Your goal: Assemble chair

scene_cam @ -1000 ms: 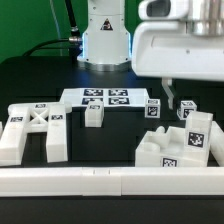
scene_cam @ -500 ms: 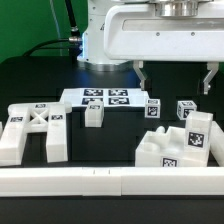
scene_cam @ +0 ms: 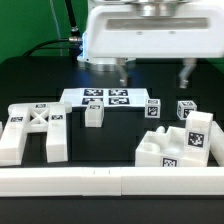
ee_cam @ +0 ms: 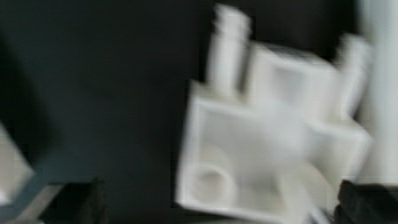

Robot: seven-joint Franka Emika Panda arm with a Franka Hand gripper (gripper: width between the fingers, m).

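Observation:
The chair lies in loose white tagged pieces on the black table. An X-braced frame (scene_cam: 34,131) is at the exterior view's left, and a small block (scene_cam: 93,114) stands near the middle. Two small tagged cubes (scene_cam: 153,108) (scene_cam: 186,109) sit further right. In front of them is a large stepped block (scene_cam: 178,147). My gripper (scene_cam: 155,72) hangs open above the stepped block, holding nothing, its fingers (scene_cam: 124,71) wide apart. The wrist view is blurred: between the gripper (ee_cam: 210,206) fingertips a white pronged piece (ee_cam: 267,120) lies below, and which piece it is I cannot tell.
The marker board (scene_cam: 100,98) lies flat behind the small block. A long white rail (scene_cam: 110,181) runs along the table's front edge. The arm's white base (scene_cam: 105,45) stands at the back.
The gripper has swung toward the exterior view's left and risen a little, still open. No piece on the table has moved.

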